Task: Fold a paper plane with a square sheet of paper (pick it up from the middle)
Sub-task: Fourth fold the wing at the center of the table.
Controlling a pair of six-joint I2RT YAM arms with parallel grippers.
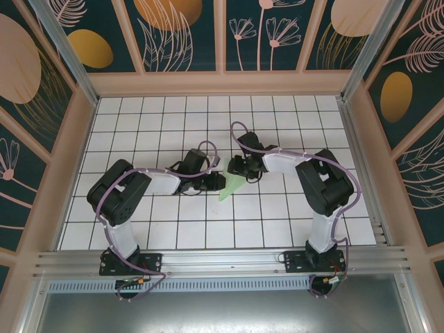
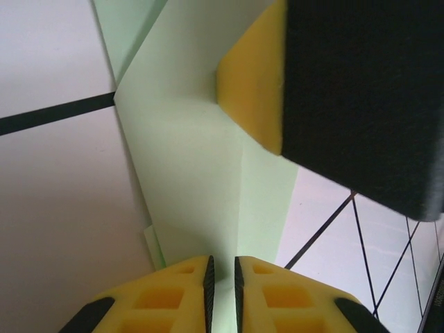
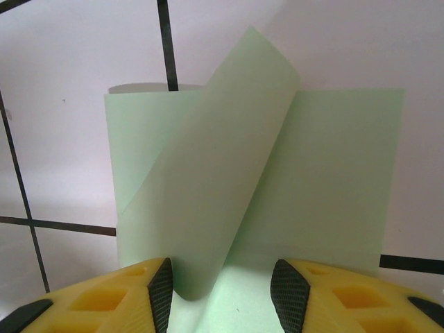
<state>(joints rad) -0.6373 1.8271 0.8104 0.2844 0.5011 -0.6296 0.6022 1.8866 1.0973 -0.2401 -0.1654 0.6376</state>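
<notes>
white gridded table (image 1: 277, 222) inside leaf-patterned walls (image 1: 180, 28). left of centre, the left gripper (image 1: 215, 182) has its fingers (image 2: 182, 295) drawn to a thin slit, at a raised crease of the square sheet of paper (image 1: 231, 186) — pale mint, part-folded, lying mid-frame. just right of it, the right gripper (image 1: 240, 171) stands half-wide astride a curled flap (image 3: 208, 180) — one yellow pad (image 2: 253, 76) touches the sheet.
</notes>
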